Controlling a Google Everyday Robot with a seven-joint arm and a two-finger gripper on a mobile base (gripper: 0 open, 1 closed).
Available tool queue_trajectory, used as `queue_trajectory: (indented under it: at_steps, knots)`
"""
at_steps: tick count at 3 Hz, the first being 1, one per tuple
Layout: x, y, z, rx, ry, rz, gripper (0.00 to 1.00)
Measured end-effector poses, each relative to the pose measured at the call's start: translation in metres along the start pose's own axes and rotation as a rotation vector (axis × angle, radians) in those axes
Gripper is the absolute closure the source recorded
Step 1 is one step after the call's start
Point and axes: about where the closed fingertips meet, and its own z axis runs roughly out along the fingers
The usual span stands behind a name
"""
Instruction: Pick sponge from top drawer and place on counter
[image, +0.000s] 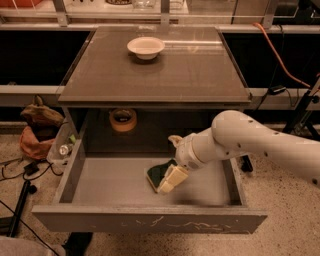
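Note:
The top drawer (150, 220) is pulled fully out, its scuffed front panel facing the camera. The sponge (157, 174), dark green face over a yellow body, lies flat near the middle of the drawer floor. My gripper (167, 181) reaches down into the drawer from the right on the white arm (250, 145) and is open at the sponge, a cream finger (173, 178) against its right side. The counter (190, 65) above is the flat grey-brown cabinet top.
A white bowl (145, 47) stands at the back of the counter. A tan tape roll (123, 119) lies at the back of the drawer recess. Bags and cables (37, 130) lie on the floor at the left. An orange cable (280, 55) hangs at the right.

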Motion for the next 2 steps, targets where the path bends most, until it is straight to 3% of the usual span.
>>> queue_trajectory:
  at_steps: [2]
  knots:
    - [0.006,0.001,0.039,-0.04,0.003,-0.026,0.0]
